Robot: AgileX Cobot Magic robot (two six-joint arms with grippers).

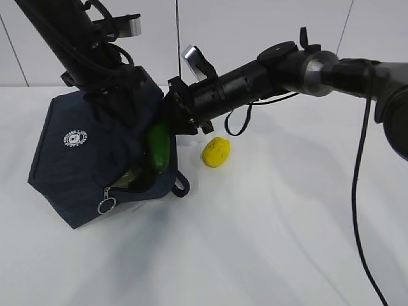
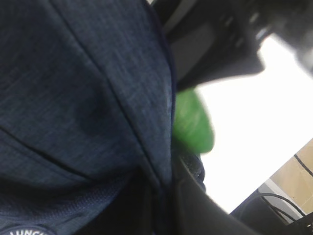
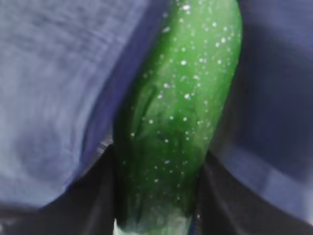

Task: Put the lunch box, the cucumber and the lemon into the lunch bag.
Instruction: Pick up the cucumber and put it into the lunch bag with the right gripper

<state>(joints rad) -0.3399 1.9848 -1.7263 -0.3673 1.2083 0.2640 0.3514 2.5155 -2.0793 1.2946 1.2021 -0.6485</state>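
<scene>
The navy lunch bag [image 1: 83, 159] hangs tilted, its open zipper mouth facing right. My left gripper [image 1: 108, 86] is shut on the bag's top fabric [image 2: 88, 98]; one dark finger [image 2: 205, 210] shows beside the cloth. My right gripper [image 1: 169, 124] is shut on the upper end of the cucumber [image 1: 158, 148], whose lower end sits in the bag's mouth. The cucumber [image 3: 181, 98] fills the right wrist view between dark fingers, with bag cloth [image 3: 49, 98] on both sides. The lemon [image 1: 216, 152] lies on the table right of the bag. A pale green patch [image 1: 131, 177] in the opening may be the lunch box.
A silver ring pull [image 1: 106, 205] dangles at the zipper's lower end. A bag handle loop [image 1: 180, 185] rests on the white table [image 1: 268, 242]. A black cable [image 1: 360, 191] hangs down from the right arm.
</scene>
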